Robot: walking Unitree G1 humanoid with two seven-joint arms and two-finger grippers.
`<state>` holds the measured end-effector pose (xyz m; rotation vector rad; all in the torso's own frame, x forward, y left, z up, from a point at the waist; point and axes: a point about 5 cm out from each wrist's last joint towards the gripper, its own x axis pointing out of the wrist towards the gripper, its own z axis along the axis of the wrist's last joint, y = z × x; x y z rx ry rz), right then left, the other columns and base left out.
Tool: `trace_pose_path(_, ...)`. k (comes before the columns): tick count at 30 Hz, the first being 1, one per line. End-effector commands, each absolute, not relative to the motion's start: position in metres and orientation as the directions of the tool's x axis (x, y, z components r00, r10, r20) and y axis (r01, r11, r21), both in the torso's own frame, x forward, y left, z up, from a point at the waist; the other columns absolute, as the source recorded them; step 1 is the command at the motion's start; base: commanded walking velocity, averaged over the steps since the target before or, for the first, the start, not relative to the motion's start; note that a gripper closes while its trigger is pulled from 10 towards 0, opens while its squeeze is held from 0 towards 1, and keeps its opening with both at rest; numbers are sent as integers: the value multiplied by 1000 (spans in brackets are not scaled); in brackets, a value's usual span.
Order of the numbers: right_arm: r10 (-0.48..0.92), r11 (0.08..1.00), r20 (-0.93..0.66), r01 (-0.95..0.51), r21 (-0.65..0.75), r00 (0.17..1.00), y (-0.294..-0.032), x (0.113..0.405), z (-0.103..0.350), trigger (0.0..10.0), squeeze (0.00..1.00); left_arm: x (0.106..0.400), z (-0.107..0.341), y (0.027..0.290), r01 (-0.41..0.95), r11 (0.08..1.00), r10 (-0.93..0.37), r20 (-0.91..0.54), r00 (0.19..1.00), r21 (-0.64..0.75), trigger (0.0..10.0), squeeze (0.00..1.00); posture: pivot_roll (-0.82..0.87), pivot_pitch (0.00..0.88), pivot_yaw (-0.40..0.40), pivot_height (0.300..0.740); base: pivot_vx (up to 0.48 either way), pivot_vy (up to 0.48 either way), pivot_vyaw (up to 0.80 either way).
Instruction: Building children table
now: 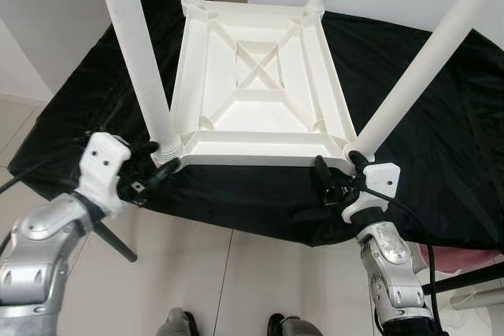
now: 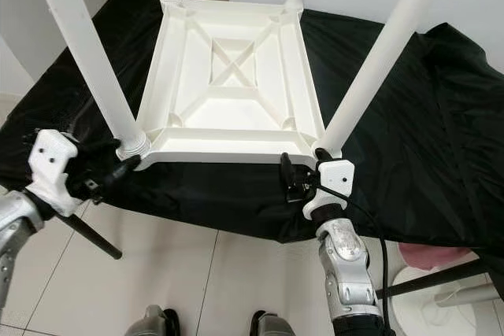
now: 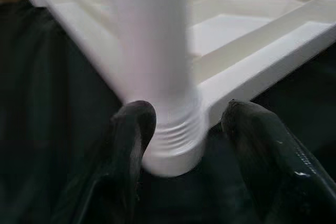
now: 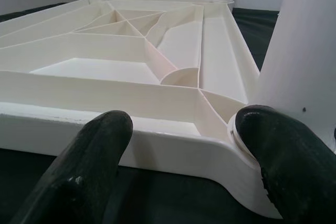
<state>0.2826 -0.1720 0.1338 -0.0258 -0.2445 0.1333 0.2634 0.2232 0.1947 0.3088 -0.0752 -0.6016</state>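
Note:
A white plastic children's table (image 1: 260, 149) lies upside down on a black cloth (image 1: 441, 155), with its legs pointing up. My left gripper (image 1: 157, 169) is at the base of the near-left leg (image 1: 142, 60). In the left wrist view its fingers (image 3: 131, 145) stand open on either side of the threaded leg base (image 3: 176, 145), one touching and the other a little apart. My right gripper (image 1: 337, 172) is at the near-right corner beside the near-right leg (image 1: 417, 68). Its fingers (image 4: 89, 166) are open in front of the table's rim (image 4: 157, 145).
The cloth-covered surface ends just in front of the table, with tiled floor (image 1: 260, 281) below. My feet (image 1: 177, 324) stand close to that edge. A black rod (image 1: 114, 241) slants down at the left. A pink object (image 1: 472, 257) and cables lie at the lower right.

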Motion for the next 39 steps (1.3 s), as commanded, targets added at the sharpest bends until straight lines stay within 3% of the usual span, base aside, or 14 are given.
trace_pose_path(1,106,994,237,-95,-59,966,-182,285,133,10000,0,261,198,235,533,787,-550,-37,834,309,10000,0,65,126,-47,740,0,0,0)
trace_pose_path(11,125,991,239,-111,-72,963,-186,294,137,10000,0,269,201,260,462,833,-478,-23,878,303,10000,0,53,119,-47,740,0,0,0)
trace_pose_path(14,162,987,240,-150,-64,957,-177,300,138,10000,0,293,196,266,408,856,-422,-26,906,319,10000,0,52,116,-54,740,0,0,0)
trace_pose_path(21,175,984,231,-165,-60,957,-173,301,135,10000,0,316,198,265,342,884,-371,32,928,318,10000,0,50,116,-54,740,0,0,0)
trace_pose_path(27,161,987,220,-151,-62,962,-178,303,132,10000,0,334,200,253,317,899,-353,69,933,303,10000,0,47,113,-52,740,0,0,0)
trace_pose_path(32,143,990,223,-137,-43,964,-176,304,133,10000,0,354,206,217,355,898,-399,140,906,259,10000,0,26,107,-45,740,0,0,0)
trace_pose_path(39,138,990,221,-135,-27,966,-171,303,130,10000,0,352,200,180,450,846,-506,166,846,286,10000,0,13,105,-43,740,0,0,0)
